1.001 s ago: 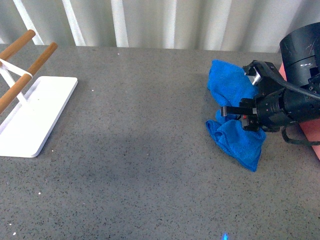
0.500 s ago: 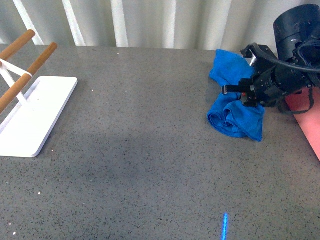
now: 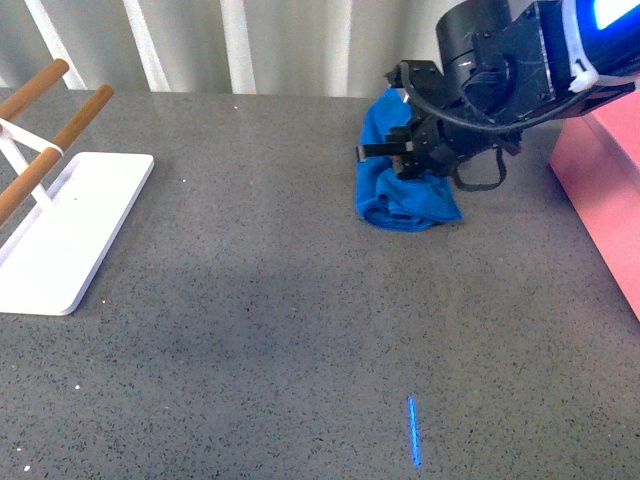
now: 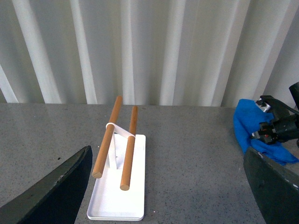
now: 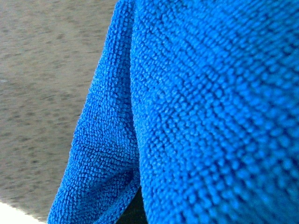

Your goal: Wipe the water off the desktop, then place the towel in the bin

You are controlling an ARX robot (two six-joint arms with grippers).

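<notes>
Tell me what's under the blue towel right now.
The towel, bunched in the right tool, sits over the grey desktop. Any water beneath is covered, so I can't tell.

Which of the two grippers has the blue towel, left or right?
The right gripper: it grips the bunched blue towel, near the pink bin. The left gripper is open and empty, facing the rack with wooden rods.
</notes>
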